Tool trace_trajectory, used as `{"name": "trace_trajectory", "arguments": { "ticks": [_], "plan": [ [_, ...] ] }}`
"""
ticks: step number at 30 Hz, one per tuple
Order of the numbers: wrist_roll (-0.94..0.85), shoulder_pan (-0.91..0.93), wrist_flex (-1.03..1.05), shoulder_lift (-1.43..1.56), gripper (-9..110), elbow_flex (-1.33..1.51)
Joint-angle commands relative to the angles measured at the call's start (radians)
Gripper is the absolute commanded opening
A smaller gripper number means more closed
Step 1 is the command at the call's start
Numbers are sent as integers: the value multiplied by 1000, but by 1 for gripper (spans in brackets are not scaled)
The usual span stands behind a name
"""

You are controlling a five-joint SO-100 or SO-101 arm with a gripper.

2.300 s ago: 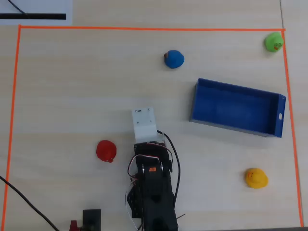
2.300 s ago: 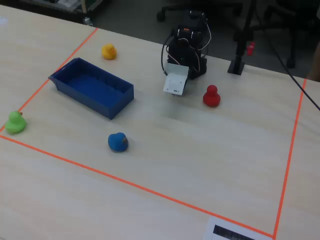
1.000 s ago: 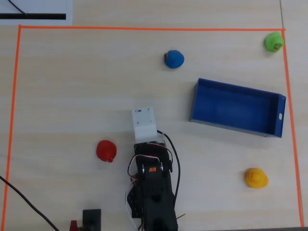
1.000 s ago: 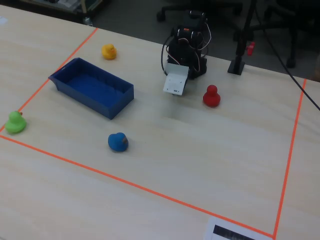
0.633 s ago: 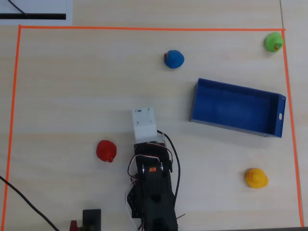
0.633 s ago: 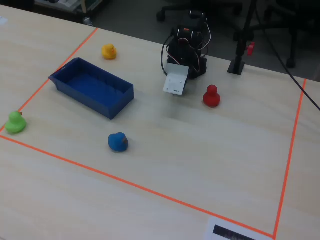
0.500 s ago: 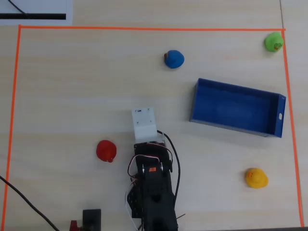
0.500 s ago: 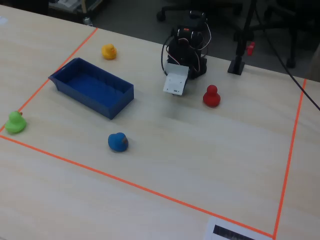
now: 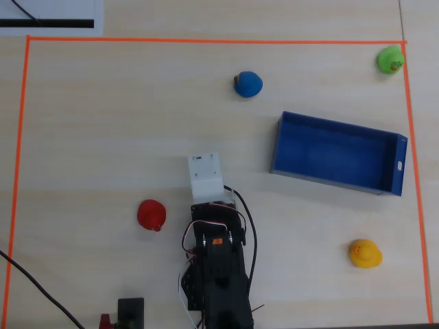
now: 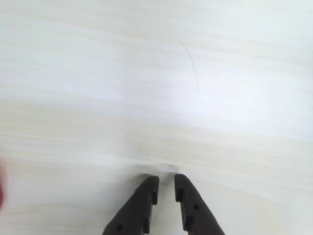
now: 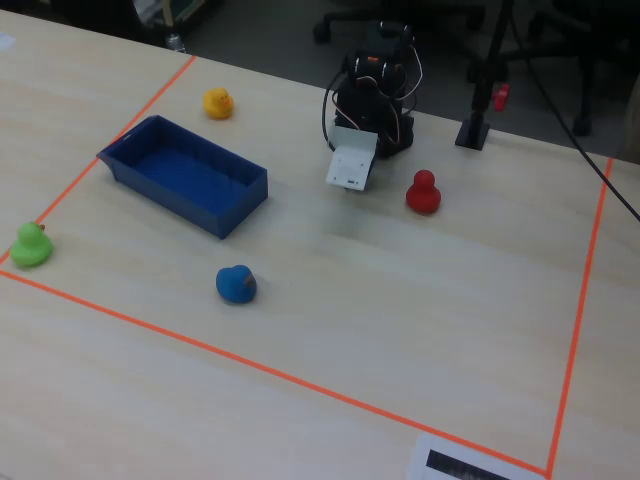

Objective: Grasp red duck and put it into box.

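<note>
Black fingers (image 10: 167, 182) nearly pressed together, a thin slit between the tips, pinching nothing, over bare pale wooden table (image 10: 146, 73). Small rounded red rubber duck (image 9: 151, 215) just left of the arm in the overhead view, apart from it, only a red sliver at the wrist view's left edge. Shallow blue rectangular box (image 9: 398, 164) well apart to the right, empty. Blue duck (image 9: 247, 84), yellow duck (image 9: 365, 253), green duck (image 9: 390, 60) scattered inside orange tape border (image 9: 206, 40).

Pale wood table (image 9: 103, 137) with red duck (image 9: 151, 215), blue duck (image 9: 247, 84), green duck (image 9: 390, 60), yellow duck (image 9: 364, 253), box (image 9: 336, 152).
</note>
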Motion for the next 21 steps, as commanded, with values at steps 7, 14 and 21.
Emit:
{"name": "trace_trajectory", "arguments": {
  "ticks": [7,14,21],
  "plan": [
    [5,-198,23,-5,1,0],
    [5,-100,23,-5,1,0],
    [-3,-98,15,-6,0,0]
  ]
}}
